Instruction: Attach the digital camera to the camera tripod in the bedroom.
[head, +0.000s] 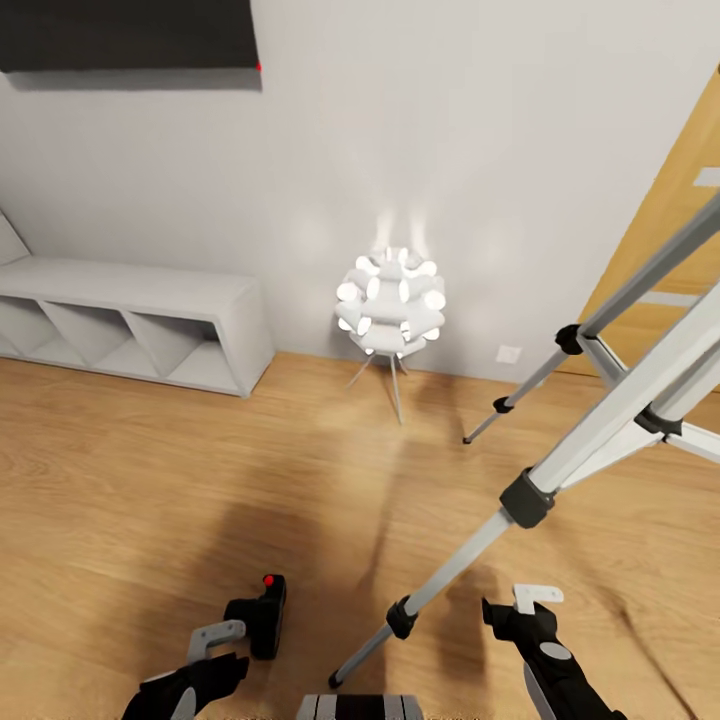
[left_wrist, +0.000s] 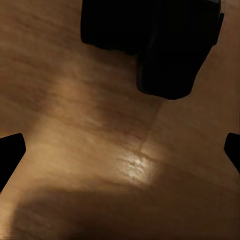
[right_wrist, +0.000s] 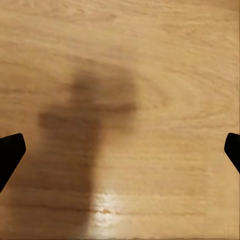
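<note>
scene: bedroom, light wood floor (head: 150, 480), pale grey wall, wooden door (head: 680, 210) far right
digital camera (head: 262, 615): on the floor, near left, red spot on top, just beyond the left gripper; in the left wrist view it is a dark block (left_wrist: 165, 45) ahead of the fingertips, not between them
camera tripod (head: 560, 470): right side, silver legs with black joints, one leg runs down to the near floor between the two grippers; head is out of frame above
left gripper (head: 215, 650): released, fingers spread, nothing in it
right gripper (head: 525, 610): released, empty, over bare floor just right of the near tripod leg
step (judged): reach and grasp the camera, not yet done
how to do well: advance the left arm until the body sits between the fingertips, close across the narrow sides, keep it upright with the red spot up, steer clear of the near leg when lifting
containers: white cube shelf (head: 140, 320) far left, cubes that show look empty
other: lit white lamp (head: 392, 300) on thin legs by the far wall, not the tripod
</note>
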